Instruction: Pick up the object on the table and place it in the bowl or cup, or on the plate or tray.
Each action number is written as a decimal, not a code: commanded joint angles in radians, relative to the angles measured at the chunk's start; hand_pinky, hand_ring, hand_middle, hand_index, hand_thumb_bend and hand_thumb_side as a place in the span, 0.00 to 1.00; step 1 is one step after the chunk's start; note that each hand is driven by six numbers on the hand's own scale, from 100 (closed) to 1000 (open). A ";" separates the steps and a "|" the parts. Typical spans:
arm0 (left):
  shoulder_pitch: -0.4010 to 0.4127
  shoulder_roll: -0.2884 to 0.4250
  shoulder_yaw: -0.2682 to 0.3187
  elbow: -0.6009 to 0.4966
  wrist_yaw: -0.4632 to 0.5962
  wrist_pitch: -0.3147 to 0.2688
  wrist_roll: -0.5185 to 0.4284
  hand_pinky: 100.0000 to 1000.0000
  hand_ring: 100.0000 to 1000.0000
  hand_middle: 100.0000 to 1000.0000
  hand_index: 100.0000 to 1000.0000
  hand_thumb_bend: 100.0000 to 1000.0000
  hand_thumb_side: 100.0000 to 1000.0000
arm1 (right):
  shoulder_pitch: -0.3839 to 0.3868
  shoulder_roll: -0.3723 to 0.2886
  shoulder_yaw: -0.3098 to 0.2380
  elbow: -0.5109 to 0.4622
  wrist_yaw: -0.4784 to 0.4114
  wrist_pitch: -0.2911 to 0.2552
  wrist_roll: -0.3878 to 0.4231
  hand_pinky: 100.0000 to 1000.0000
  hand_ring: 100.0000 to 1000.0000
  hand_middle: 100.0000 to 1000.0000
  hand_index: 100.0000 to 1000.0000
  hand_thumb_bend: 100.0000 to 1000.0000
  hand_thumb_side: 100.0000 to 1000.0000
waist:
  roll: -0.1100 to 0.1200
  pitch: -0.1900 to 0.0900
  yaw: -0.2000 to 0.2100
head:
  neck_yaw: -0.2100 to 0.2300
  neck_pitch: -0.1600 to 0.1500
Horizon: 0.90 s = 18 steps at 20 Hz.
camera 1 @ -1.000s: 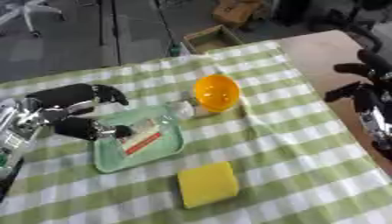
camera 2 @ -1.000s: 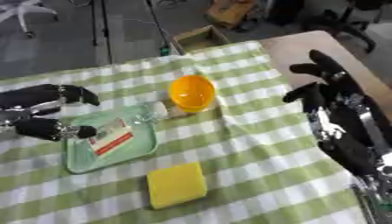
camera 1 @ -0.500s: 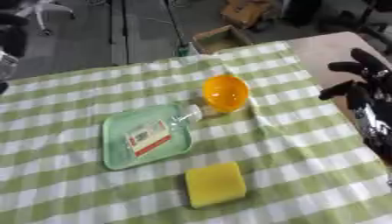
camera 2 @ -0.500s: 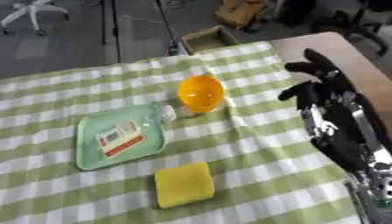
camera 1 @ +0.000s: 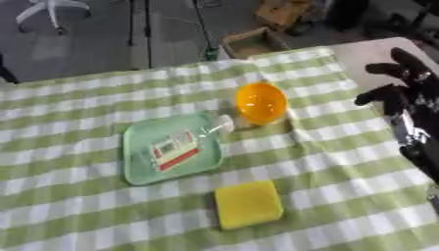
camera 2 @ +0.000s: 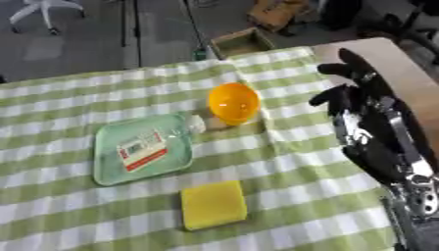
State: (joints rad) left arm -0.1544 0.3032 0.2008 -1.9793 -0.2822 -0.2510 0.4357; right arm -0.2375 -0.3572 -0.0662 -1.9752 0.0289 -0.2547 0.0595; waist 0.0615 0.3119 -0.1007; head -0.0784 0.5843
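Table [camera 1: 77, 98]: tray [camera 1: 137, 166] left of centre | bottle [camera 1: 184, 147] lying on tray, neck toward bowl | bowl [camera 1: 260, 103] just right-behind tray, possibly touching bottle cap | sponge [camera 1: 248, 204] in front, apart | right hand [camera 2: 360, 93] at right edge.

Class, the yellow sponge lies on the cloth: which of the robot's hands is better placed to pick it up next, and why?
Probably the right. The right hand hovers open at the table's right side, while the left hand shows in neither view. The yellow sponge lies free, below the green tray and orange bowl.
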 commanded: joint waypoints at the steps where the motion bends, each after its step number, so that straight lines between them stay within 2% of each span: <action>1: 0.003 -0.039 0.007 -0.021 -0.020 0.023 0.006 0.55 0.73 0.77 0.84 0.13 0.90 | -0.011 -0.017 -0.007 -0.025 0.009 -0.002 -0.005 0.68 0.56 0.80 1.00 0.00 0.49 | -0.011 -0.099 0.002 | -0.003 0.014; 5: 0.000 -0.073 -0.004 -0.021 -0.018 0.038 -0.010 0.54 0.73 0.77 0.83 0.13 0.91 | -0.011 -0.016 -0.008 -0.025 0.010 -0.001 -0.005 0.68 0.56 0.80 1.00 0.00 0.49 | -0.012 -0.100 0.001 | -0.001 0.033; 9: -0.007 -0.092 -0.007 -0.021 -0.010 0.046 -0.027 0.54 0.72 0.77 0.83 0.14 0.91 | -0.012 -0.016 -0.009 -0.025 0.009 0.000 -0.008 0.68 0.57 0.80 1.00 0.00 0.48 | -0.012 -0.103 0.002 | 0.006 0.076; 13: -0.005 -0.100 -0.009 -0.021 -0.013 0.050 -0.044 0.54 0.72 0.77 0.83 0.13 0.92 | -0.011 -0.016 -0.010 -0.025 0.010 0.001 -0.009 0.68 0.56 0.80 1.00 0.00 0.48 | -0.015 -0.103 0.007 | 0.009 0.101; 18: -0.004 -0.106 -0.010 -0.021 -0.013 0.052 -0.053 0.54 0.72 0.76 0.83 0.14 0.92 | -0.011 -0.016 -0.011 -0.025 0.013 0.000 -0.011 0.68 0.56 0.80 1.00 0.00 0.48 | -0.016 -0.101 0.007 | 0.006 0.110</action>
State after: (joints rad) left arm -0.1505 0.1910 0.1927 -1.9794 -0.2947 -0.1991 0.3879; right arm -0.2384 -0.3572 -0.0676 -1.9752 0.0336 -0.2543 0.0519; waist 0.0615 0.3119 -0.0939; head -0.0716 0.6850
